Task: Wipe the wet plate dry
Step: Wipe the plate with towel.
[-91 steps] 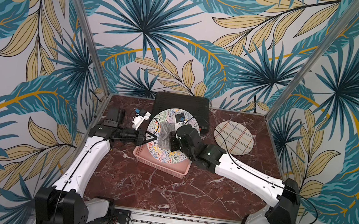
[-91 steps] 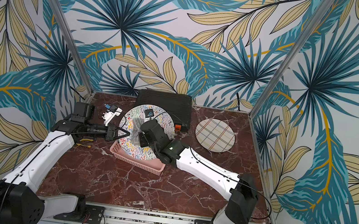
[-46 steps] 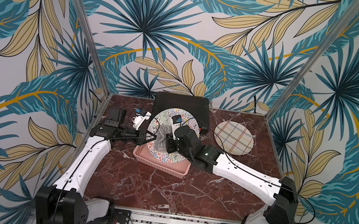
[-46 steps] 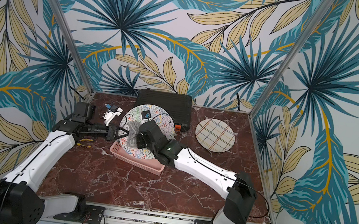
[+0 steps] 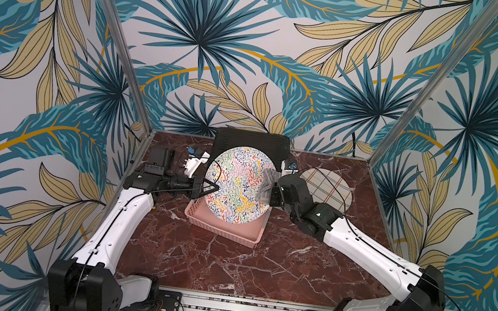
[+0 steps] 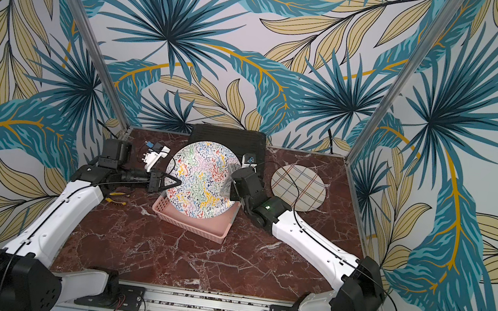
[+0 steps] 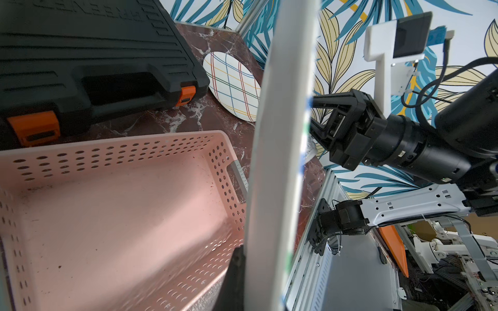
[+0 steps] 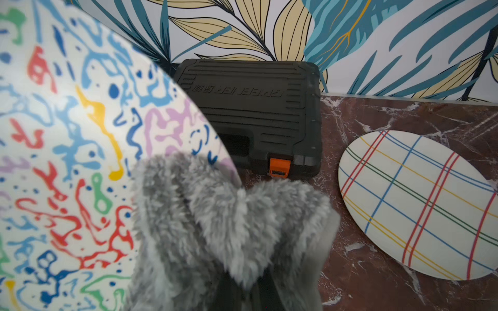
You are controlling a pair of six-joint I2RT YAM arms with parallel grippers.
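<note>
Tabletop of dark red marble underneath, black tool case flat at the back wall. Squiggle-patterned plate raised on edge over pink basket, pinched at its rim by left gripper, jaws clamped tight. Plaid plate flat on the marble beside the case. Grey fluffy cloth bunched in right gripper, jaws closed on it, against the raised plate's face near the rim opposite the left gripper.
</note>
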